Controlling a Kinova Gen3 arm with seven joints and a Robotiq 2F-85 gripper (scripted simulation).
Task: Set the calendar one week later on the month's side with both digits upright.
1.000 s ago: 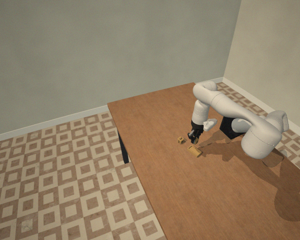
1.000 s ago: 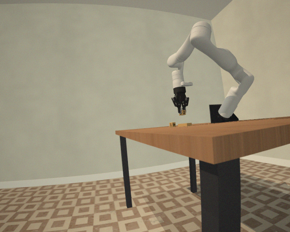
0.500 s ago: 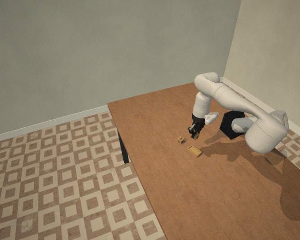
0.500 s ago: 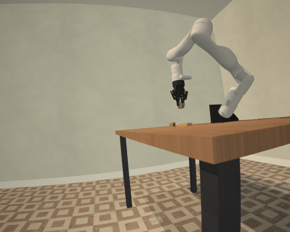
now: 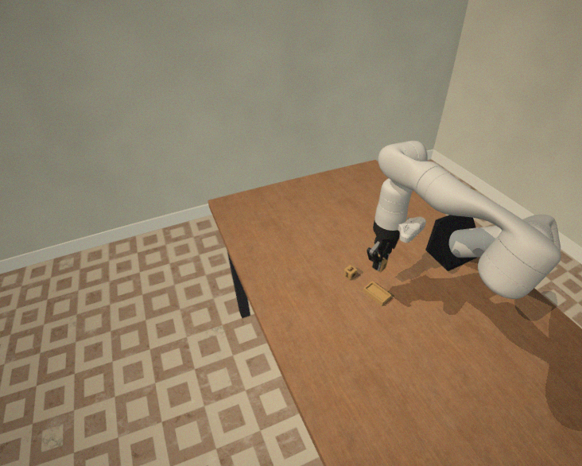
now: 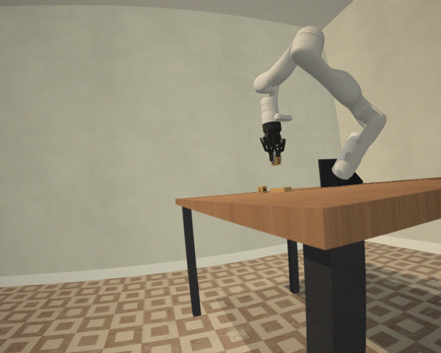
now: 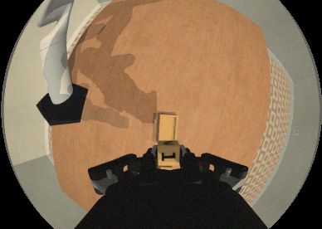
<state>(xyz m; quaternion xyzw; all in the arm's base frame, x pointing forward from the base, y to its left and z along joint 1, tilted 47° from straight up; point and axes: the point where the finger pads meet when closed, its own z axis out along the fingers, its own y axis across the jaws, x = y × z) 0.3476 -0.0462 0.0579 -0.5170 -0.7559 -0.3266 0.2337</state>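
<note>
My gripper (image 5: 379, 265) (image 6: 274, 159) (image 7: 168, 151) is shut on a wooden cube (image 5: 382, 265) (image 6: 277, 161) (image 7: 168, 155), held in the air above the table. This cube shows a 2 in the exterior view and a 1, turned on its side, in the wrist view. The tray (image 5: 381, 293) (image 6: 281, 190) (image 7: 168, 128) lies flat on the table below and holds no cube that I can see. The other cube (image 5: 351, 272) (image 6: 262, 189) stands on the table beside the tray, with a 1 on one side in the exterior view. It does not show in the wrist view. The month's name is not readable.
The wooden table (image 5: 301, 240) (image 6: 251, 212) (image 7: 207, 70) bears everything. Its edge lies to the left of the loose cube in the top view. The black base plate (image 5: 439, 247) (image 7: 62, 111) of the arm stands to the right in that view. The arm's shadow falls near the tray.
</note>
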